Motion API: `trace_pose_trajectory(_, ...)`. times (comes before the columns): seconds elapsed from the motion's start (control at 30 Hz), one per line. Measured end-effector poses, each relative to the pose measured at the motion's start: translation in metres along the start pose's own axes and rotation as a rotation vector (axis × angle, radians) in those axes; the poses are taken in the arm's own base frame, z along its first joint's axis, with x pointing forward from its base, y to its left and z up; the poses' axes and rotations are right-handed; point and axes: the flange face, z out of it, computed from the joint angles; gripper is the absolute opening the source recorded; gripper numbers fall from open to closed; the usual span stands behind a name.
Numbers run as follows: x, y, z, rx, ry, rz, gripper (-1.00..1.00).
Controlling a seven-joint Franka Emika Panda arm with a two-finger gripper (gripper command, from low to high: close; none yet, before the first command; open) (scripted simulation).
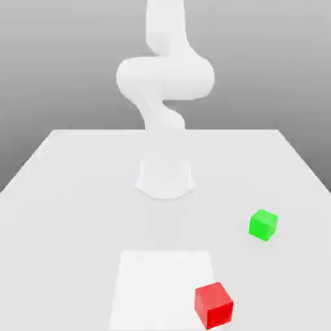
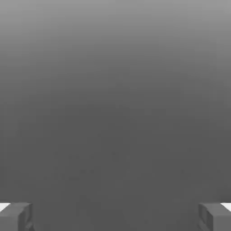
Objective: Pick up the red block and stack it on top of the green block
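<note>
The white table (image 1: 58, 194) carries two cubes — the red block (image 1: 213, 304) near its front edge, the green block (image 1: 263, 224) farther back toward the right edge — well apart.

Red block (image 1: 213, 304) near green block (image 1: 263, 225), apart, on table (image 1: 64, 194).

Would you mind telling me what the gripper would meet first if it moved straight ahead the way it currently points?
The way looks free. In the hand view the gripper has its fingertips wide apart, facing plain grey background with no block ahead, though depth there is unclear. The red block and green block sit on the table.
</note>
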Motion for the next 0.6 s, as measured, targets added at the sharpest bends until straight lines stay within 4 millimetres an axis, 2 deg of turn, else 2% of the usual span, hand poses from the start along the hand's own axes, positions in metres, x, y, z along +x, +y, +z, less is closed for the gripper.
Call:
trace_pose_trajectory(0.13,-0.015,-0.002,0.082,-0.073,-0.096,-0.051,0.0)
trace_pose_trajectory(0.3,-0.046,0.006,0.177,-0.158,-0.214,-0.115,0.0)
trace_pose_trajectory(0.47,-0.092,0.027,0.262,-0.24,-0.332,-0.18,0.0)
trace_pose_trajectory(0.6,-0.137,0.051,0.322,-0.304,-0.429,-0.237,0.0)
